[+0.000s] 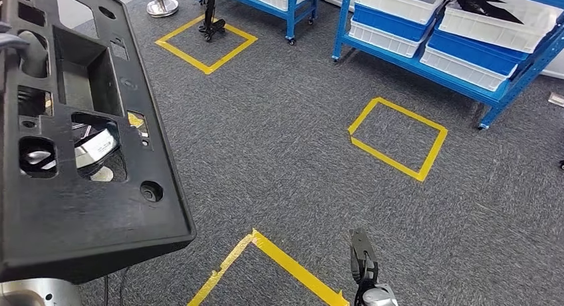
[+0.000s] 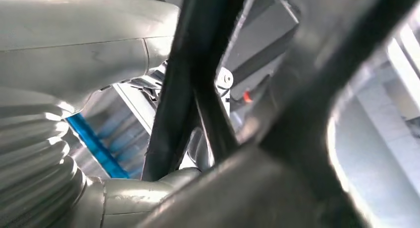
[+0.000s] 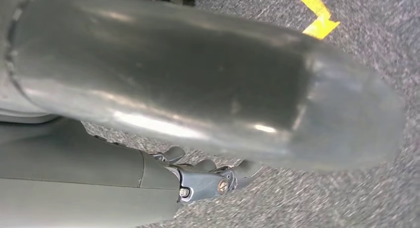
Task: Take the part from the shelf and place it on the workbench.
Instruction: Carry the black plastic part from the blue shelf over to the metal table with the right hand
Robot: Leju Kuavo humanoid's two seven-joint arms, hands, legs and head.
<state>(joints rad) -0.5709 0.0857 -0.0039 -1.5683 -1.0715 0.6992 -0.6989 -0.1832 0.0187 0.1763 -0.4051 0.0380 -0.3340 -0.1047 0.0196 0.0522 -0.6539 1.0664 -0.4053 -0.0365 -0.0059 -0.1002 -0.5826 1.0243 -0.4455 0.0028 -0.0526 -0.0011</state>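
Grey carpet floor (image 1: pixel 279 140) marked with yellow tape squares (image 1: pixel 398 138). Blue wheeled shelving racks (image 1: pixel 425 63) along the far side, holding white and blue bins (image 1: pixel 399 16). Chrome stanchion base (image 1: pixel 162 5) near the far left.

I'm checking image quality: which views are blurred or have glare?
Head view: sharp, evenly lit carpet, black part close. Left wrist view: blurred, part out of focus, bright glare at one edge. Right wrist view: right hand soft, with highlights; carpet sharper.

black part (image 1: pixel 80 120) likely blocks left; carpet (image 1: pixel 279 153) open.
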